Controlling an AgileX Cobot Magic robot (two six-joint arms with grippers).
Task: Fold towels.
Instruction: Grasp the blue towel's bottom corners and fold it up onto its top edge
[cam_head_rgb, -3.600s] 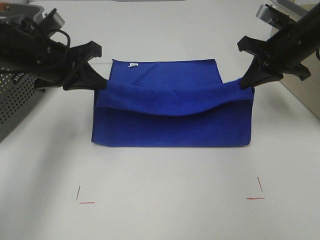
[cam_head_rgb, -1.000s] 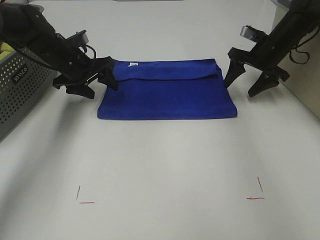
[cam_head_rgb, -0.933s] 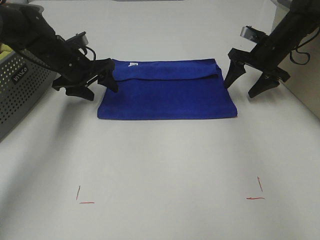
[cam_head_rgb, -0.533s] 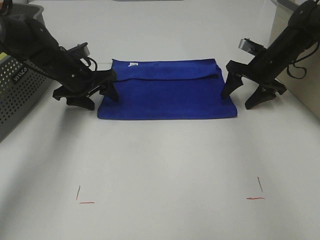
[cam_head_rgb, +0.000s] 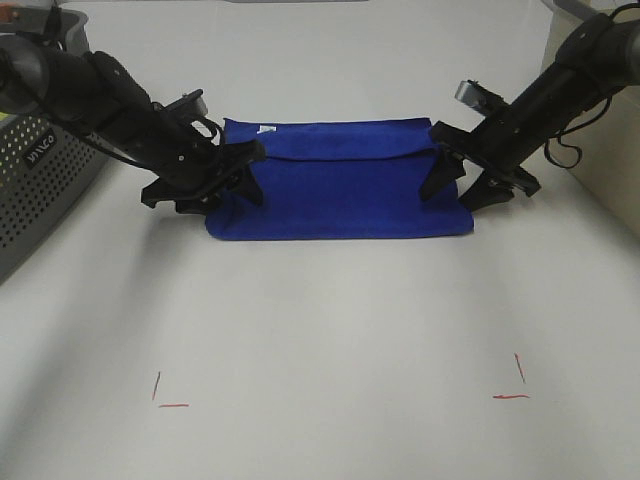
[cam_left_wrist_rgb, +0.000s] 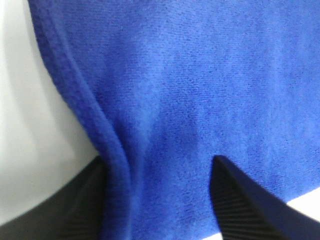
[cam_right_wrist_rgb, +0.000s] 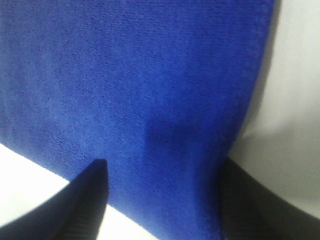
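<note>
The blue towel (cam_head_rgb: 340, 190) lies folded in a flat rectangle at the middle of the table, its white tag (cam_head_rgb: 266, 130) at the far left. My left gripper (cam_head_rgb: 215, 195) is down at the towel's left short edge, fingers apart astride the hem. In the left wrist view, blue cloth (cam_left_wrist_rgb: 165, 85) fills the gap of that gripper (cam_left_wrist_rgb: 159, 161), bunched against one finger (cam_left_wrist_rgb: 85, 200). My right gripper (cam_head_rgb: 452, 197) straddles the right short edge the same way. The right wrist view shows flat towel (cam_right_wrist_rgb: 130, 85) between that gripper's (cam_right_wrist_rgb: 164, 162) spread fingers.
A grey perforated basket (cam_head_rgb: 40, 160) stands at the left edge, behind the left arm. A beige surface (cam_head_rgb: 605, 175) borders the table at the right. Two red corner marks (cam_head_rgb: 162, 397) (cam_head_rgb: 515, 385) lie on the white table in front of the towel.
Both grippers came inward and down onto the towel's short edges, and their jaws narrowed. The towel's left edge has been nudged slightly to the right.
</note>
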